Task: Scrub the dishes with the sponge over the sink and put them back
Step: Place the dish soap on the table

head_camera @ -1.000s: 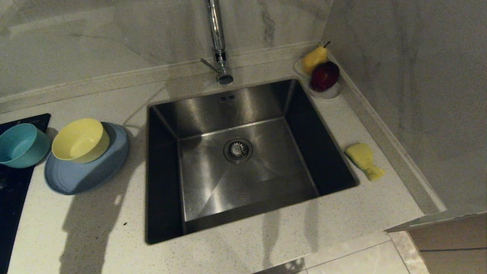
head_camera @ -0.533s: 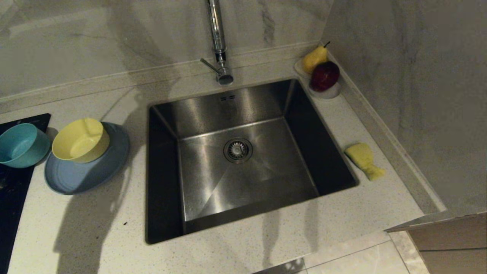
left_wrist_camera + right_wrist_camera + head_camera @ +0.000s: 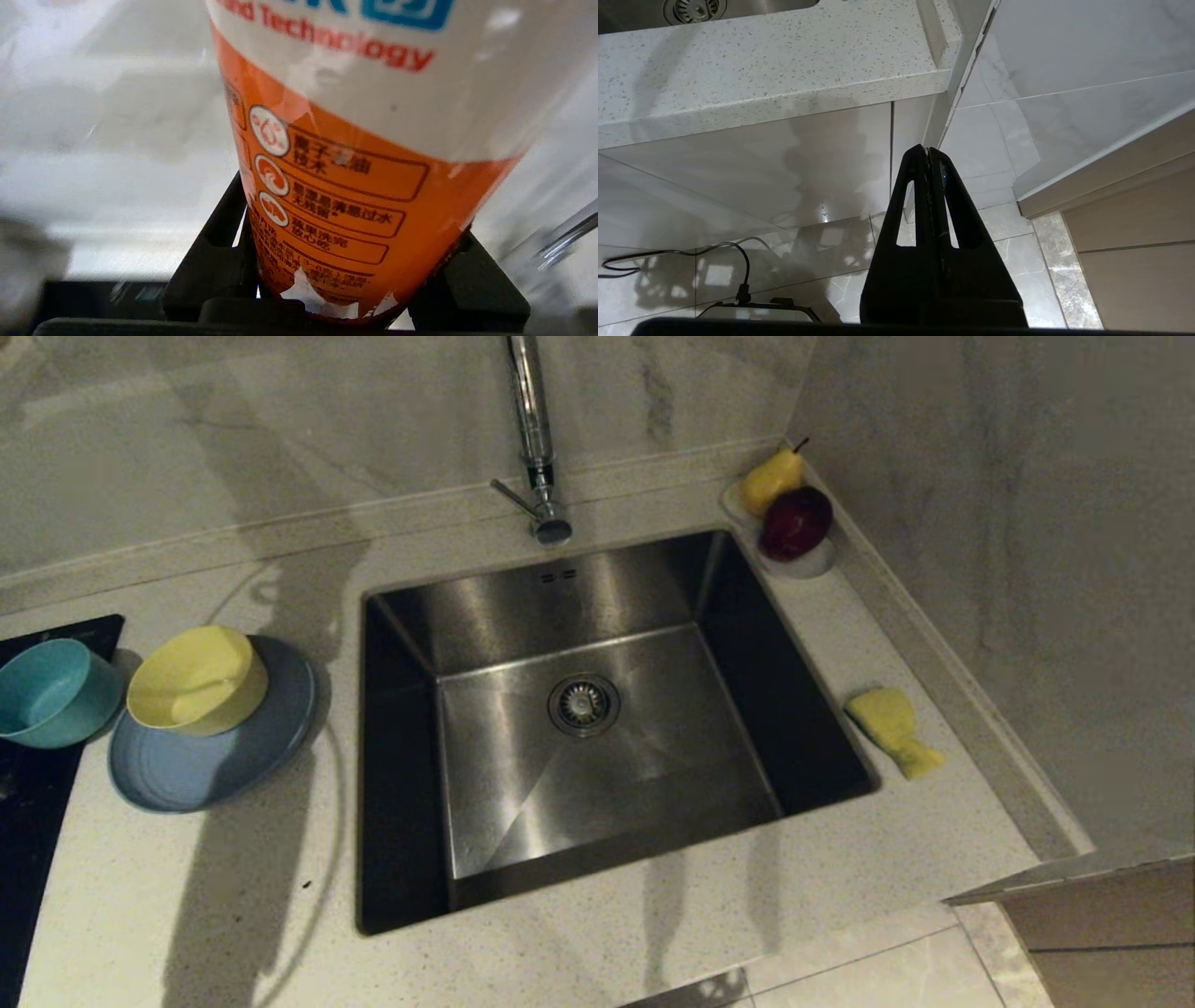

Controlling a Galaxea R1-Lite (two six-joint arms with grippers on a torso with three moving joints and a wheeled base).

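Note:
The pale yellow bowl point(image 3: 198, 677) sits on the light-blue plate point(image 3: 210, 761) on the counter left of the sink point(image 3: 653, 775). The teal-blue bowl point(image 3: 51, 691) stands beside them, further left. The yellow sponge point(image 3: 892, 728) lies on the counter right of the sink. Neither arm shows in the head view. In the left wrist view my left gripper point(image 3: 348, 242) is shut on an orange and white bottle point(image 3: 355, 140) with printed labels, which fills the view. My right gripper point(image 3: 927, 150) is shut and empty, hanging out past the counter's front edge above the floor.
A tall chrome tap point(image 3: 532, 429) rises behind the sink. A small white dish point(image 3: 810, 563) with a yellow pear point(image 3: 770, 481) and a dark red fruit point(image 3: 795, 521) stands at the back right corner. A black hob point(image 3: 28, 821) lies at the far left. Walls close the back and right.
The arm's shadow on the counter left of the sink has swung and stretched up the back wall. The dishes and the sponge have not moved.

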